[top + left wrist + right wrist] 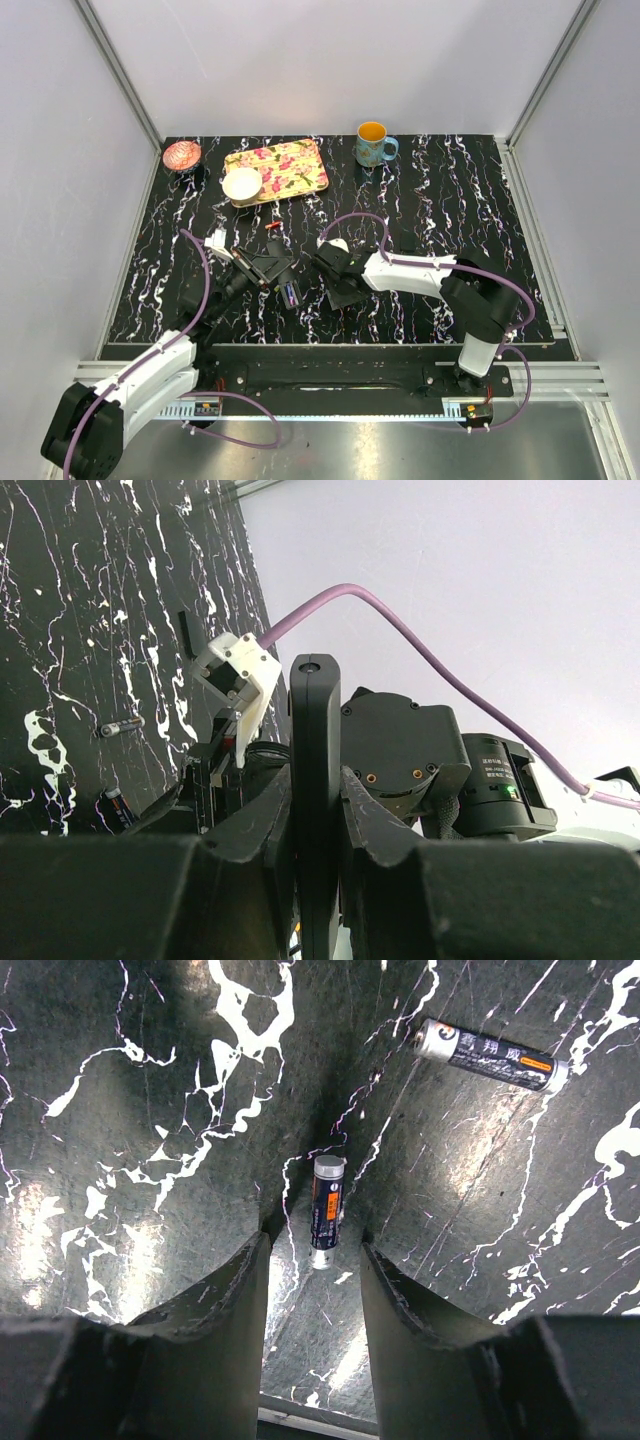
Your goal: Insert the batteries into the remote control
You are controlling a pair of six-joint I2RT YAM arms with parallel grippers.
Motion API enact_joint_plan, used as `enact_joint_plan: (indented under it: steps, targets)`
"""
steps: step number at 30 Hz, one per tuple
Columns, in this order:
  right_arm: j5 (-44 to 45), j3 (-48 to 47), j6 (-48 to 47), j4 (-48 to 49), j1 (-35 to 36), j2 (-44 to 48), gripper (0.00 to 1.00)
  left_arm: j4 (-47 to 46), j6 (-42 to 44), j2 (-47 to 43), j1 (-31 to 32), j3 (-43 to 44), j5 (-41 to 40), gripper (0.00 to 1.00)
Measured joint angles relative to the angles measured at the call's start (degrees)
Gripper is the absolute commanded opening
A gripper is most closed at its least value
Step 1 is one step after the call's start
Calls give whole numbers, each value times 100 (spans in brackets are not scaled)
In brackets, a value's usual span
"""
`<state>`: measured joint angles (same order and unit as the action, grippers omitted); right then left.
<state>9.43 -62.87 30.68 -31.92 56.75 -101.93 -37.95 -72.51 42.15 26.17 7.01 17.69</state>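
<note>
The left claw [315,790] is clamped on the remote [314,710] - the slim black bar stands on end between the two fingers, its top rising clear above them. The right claw [312,1250] is spread wide and points down at the counter [120,1110]. A battery [327,1205] lies there in line with the gap, just past the fingertips, and neither finger visibly touches it. A second battery [490,1055] lies farther out to the right, well apart from the fingers. From above, the two claws sit close together near the middle of the counter, with the remote's end showing between them. Along the far edge stand a flowered tray [300,170], a white bowl [242,184] on the tray's left end - and a mug [373,146].
</note>
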Motion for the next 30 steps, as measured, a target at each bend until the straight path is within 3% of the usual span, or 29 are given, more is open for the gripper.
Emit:
enact_joint_plan:
  steps: [2, 8, 12, 14, 16, 19, 22, 25, 30]
  targets:
    - [2, 0, 0, 0, 0, 0, 0, -9, 0, 0, 0, 0, 0, 0]
    - [7, 0, 2, 0, 0, 0, 0, -68, -2, 44, 0, 0, 4, 0]
    - [13, -2, 2, -2, 0, 0, 22, -74, -13, 48, 0, -2, 7, 0]
    - [15, -2, 2, -2, 0, 0, 27, -74, -17, 46, 0, -2, 7, 0]
    - [17, -9, 2, -7, -2, -2, 42, -74, -20, 44, 0, -2, 7, 0]
    - [17, -20, 0, -7, 0, -4, 56, -74, -20, 33, 0, -2, 7, 0]
    - [46, -22, 0, -4, 0, -4, 61, -74, -20, 33, 0, -2, 7, 0]
    - [68, -22, 0, -7, 0, -4, 63, -74, -20, 33, 0, -4, 7, 0]
    - [111, -24, -17, -28, 0, -2, 41, -74, -22, 33, 0, -4, 7, 0]
